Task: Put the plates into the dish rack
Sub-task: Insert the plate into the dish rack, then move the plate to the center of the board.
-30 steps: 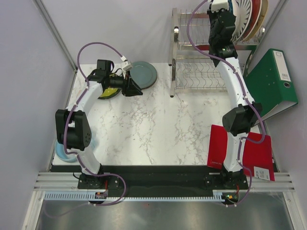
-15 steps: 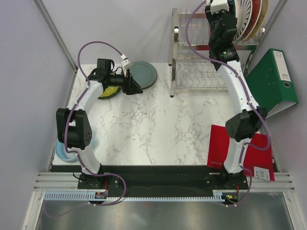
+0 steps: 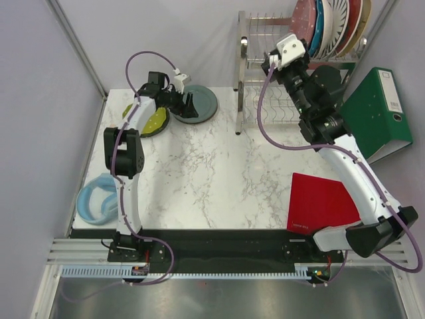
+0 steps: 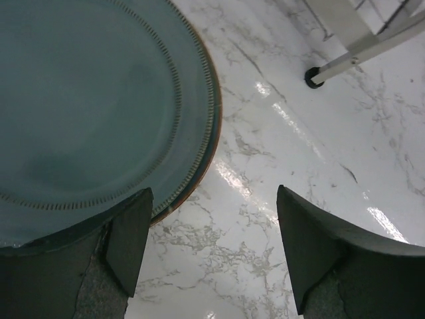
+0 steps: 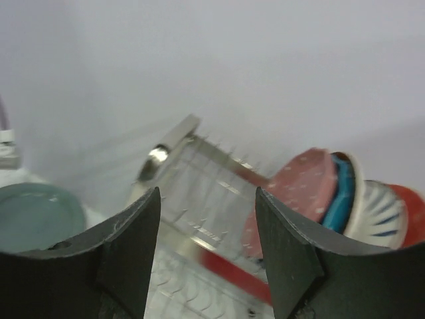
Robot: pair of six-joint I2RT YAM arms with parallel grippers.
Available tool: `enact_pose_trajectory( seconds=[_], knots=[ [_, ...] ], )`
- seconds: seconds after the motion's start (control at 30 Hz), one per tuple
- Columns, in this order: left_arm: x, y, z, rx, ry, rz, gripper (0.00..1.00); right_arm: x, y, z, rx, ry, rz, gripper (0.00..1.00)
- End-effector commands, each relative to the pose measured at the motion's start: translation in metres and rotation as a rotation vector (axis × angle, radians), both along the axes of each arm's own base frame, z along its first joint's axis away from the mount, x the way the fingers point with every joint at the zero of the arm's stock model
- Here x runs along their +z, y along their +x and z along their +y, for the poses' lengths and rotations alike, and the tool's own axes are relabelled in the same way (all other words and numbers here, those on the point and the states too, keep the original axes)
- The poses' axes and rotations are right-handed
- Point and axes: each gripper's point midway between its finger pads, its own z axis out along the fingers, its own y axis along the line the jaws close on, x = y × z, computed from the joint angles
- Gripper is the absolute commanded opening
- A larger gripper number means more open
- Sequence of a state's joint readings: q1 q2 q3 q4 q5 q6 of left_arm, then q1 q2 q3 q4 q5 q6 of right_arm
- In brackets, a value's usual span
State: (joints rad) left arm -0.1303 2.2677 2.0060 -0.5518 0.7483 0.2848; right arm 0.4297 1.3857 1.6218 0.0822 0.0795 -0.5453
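A grey-blue plate (image 3: 202,103) (image 4: 86,100) lies flat at the table's back, with a lime plate (image 3: 153,121) to its left. My left gripper (image 3: 188,106) (image 4: 212,199) hovers open over the grey-blue plate's near rim, one finger above the plate and the other above bare marble. The dish rack (image 3: 279,106) (image 5: 192,126) stands at the back right. Its upper tier holds a pink dotted plate (image 3: 303,16) (image 5: 299,193), a teal plate (image 3: 319,26), a white plate, a white striped plate (image 3: 339,23), a red one and a tan one. My right gripper (image 3: 271,61) (image 5: 207,199) hangs open and empty left of these plates.
A green binder (image 3: 375,109) leans to the right of the rack. A red folder (image 3: 325,199) lies on the table's front right. A light blue ring-shaped dish (image 3: 99,199) sits at the left edge. The rack's foot (image 4: 312,76) stands near the grey-blue plate.
My right gripper has opened and drawn back left and down from the upper tier, leaving the pink dotted plate standing there. My left arm has stretched out and its gripper has opened wider over the grey-blue plate.
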Motion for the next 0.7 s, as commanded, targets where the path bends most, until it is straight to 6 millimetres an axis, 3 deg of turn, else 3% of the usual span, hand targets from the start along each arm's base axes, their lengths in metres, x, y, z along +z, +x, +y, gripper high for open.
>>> enact_pose_trajectory(
  seconds=[0.0, 0.07, 0.13, 0.17, 0.2, 0.27, 0.3, 0.33, 0.4, 0.43, 0.5, 0.53, 0.6, 0.67],
  knots=[
    [0.012, 0.017, 0.029, 0.178, 0.027, 0.038, 0.82, -0.102, -0.005, 0.06, 0.282, 0.033, 0.305, 0.66],
    [0.016, 0.02, 0.045, 0.236, 0.061, 0.019, 0.92, -0.135, -0.007, 0.084, 0.391, 0.115, 0.464, 0.65],
    [0.019, 0.022, 0.075, 0.317, 0.077, 0.024, 1.0, -0.159, -0.014, 0.105, 0.492, 0.172, 0.596, 0.64],
    [0.017, 0.022, 0.086, 0.344, 0.099, 0.024, 1.0, -0.179, -0.014, 0.116, 0.528, 0.214, 0.681, 0.63],
    [0.015, 0.024, 0.106, 0.372, 0.148, 0.005, 1.0, -0.186, -0.018, 0.123, 0.566, 0.223, 0.716, 0.63],
    [0.007, 0.018, 0.115, 0.379, 0.187, 0.028, 1.0, -0.204, -0.02, 0.136, 0.605, 0.256, 0.794, 0.63],
    [0.006, 0.02, 0.143, 0.429, 0.185, 0.044, 0.98, -0.209, -0.02, 0.139, 0.612, 0.278, 0.82, 0.62],
    [0.004, 0.018, 0.149, 0.442, 0.179, 0.06, 0.85, -0.217, -0.019, 0.142, 0.616, 0.282, 0.839, 0.62],
    [-0.006, 0.016, 0.166, 0.47, 0.204, 0.085, 0.76, -0.221, -0.016, 0.145, 0.618, 0.279, 0.84, 0.61],
    [-0.009, 0.015, 0.17, 0.471, 0.225, 0.086, 0.63, -0.224, -0.013, 0.146, 0.617, 0.274, 0.843, 0.61],
    [-0.022, 0.012, 0.176, 0.471, 0.266, 0.124, 0.55, -0.227, -0.008, 0.147, 0.606, 0.257, 0.842, 0.61],
    [-0.026, 0.01, 0.176, 0.467, 0.27, 0.145, 0.39, -0.23, -0.004, 0.147, 0.6, 0.243, 0.84, 0.61],
    [-0.044, 0.0, 0.175, 0.45, 0.283, 0.231, 0.28, -0.232, -0.001, 0.147, 0.591, 0.236, 0.844, 0.61],
    [-0.051, -0.006, 0.174, 0.437, 0.29, 0.26, 0.07, -0.234, 0.003, 0.148, 0.59, 0.226, 0.843, 0.61]
  ],
)
